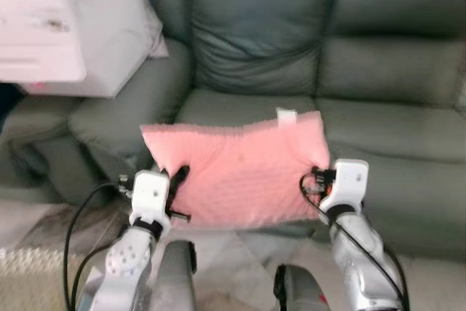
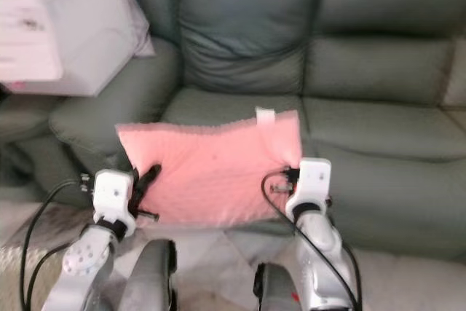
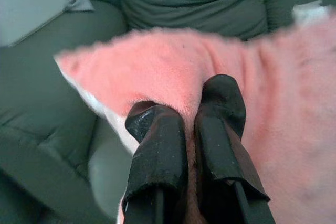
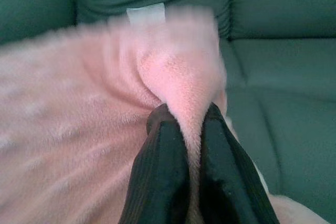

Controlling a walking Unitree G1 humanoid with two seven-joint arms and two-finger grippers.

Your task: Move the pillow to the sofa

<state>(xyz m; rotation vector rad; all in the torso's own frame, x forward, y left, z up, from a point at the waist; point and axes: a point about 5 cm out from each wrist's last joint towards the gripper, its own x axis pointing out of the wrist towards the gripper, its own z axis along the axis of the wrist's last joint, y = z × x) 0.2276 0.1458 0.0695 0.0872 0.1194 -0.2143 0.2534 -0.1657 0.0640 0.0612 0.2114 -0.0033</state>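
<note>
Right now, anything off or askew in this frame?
Nothing stands out. The pink pillow hangs roughly level in front of the sofa seat, left gripper and right gripper each pinching a fold of an end.

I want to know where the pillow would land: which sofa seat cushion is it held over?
The pink pillow hangs before the sofa's left seat cushion, next to the armrest, not the right one.

Fuzzy, matt pink fleece covers the pillow (image 1: 240,172); the sofa (image 1: 378,71) looks like smooth grey-green leather with a soft sheen; black fingers (image 3: 157,156) appear rubbery, slightly glossy.
</note>
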